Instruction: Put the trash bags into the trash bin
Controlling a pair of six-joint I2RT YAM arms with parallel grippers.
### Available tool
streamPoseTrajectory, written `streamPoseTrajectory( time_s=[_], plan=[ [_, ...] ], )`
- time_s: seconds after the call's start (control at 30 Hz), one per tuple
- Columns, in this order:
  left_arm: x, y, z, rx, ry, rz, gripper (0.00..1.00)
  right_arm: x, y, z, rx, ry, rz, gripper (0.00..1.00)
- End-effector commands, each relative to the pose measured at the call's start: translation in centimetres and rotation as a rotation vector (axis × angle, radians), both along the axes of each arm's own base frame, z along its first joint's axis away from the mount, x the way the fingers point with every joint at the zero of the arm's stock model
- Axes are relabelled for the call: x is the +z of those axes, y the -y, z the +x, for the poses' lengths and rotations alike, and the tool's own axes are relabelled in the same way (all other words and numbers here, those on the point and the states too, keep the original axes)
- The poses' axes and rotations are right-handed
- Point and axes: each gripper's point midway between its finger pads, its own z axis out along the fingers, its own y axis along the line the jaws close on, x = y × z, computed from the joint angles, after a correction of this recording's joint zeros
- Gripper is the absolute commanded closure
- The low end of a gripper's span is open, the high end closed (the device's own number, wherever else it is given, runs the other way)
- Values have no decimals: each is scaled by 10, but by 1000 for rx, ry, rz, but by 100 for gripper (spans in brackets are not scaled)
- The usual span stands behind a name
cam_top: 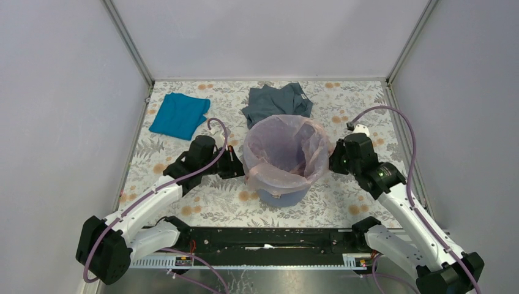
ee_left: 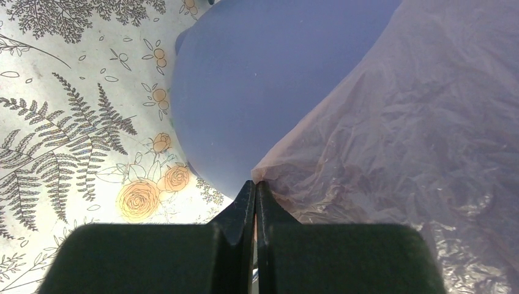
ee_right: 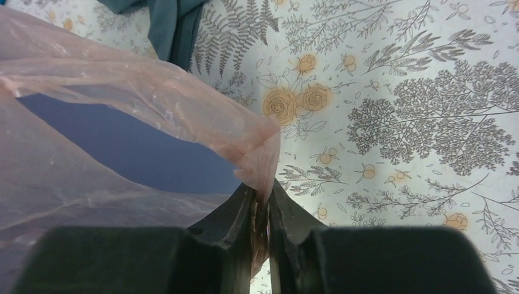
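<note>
Left gripper: jaws clenched, with the edge of the pale pink translucent plastic film bag drawn to a point at the tips and apparently pinched there. Right gripper: jaws close to a narrow slit, grasping a gathered fold of the same bag, the film running down between the fingers. Directly ahead of the left gripper's tips stands the round blue-violet plastic bucket, upright on the floral-printed table cover. The bucket sits between the two grippers. The bag lines the bucket with its mouth open, and its film is folded out over the rim and hangs down the outer wall. Beyond the bucket, away from both grippers, lies a crumpled grey-blue cloth garment. Far ahead of the left gripper and to its left lies a folded teal cloth, well apart from the bucket.
</note>
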Motion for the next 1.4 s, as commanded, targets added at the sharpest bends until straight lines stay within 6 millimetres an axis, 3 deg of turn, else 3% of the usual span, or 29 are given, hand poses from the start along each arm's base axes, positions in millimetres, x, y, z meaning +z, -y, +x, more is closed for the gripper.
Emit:
streamPoseTrajectory(
  time_s=[0.0, 0.4, 0.73, 0.83, 0.93, 1.03, 1.27, 1.37],
  plan=[
    [9, 3, 1, -8, 32, -40, 100, -4, -12, 7, 9, 18, 69, 81],
    [9, 3, 5, 21, 28, -41, 100, -67, -43, -18, 70, -122, 250, 78],
    [-13, -20, 3, 129, 6, 46, 100, -75, -72, -16, 195, -190, 322, 67],
    [-15, -30, 4, 175, 7, 75, 100, -76, -82, -14, 225, -192, 357, 57],
    [-14, -44, 5, 240, 18, 120, 88, -73, -90, -10, 252, -183, 389, 52],
    [-3, -62, 5, 308, 48, 171, 70, -68, -90, -4, 259, -170, 373, 47],
    [43, -106, -6, 501, 143, 173, 42, -61, -100, 4, 305, -155, 392, 37],
    [62, -127, -15, 595, 186, 146, 25, -59, -106, 7, 327, -158, 405, 33]
  ],
)
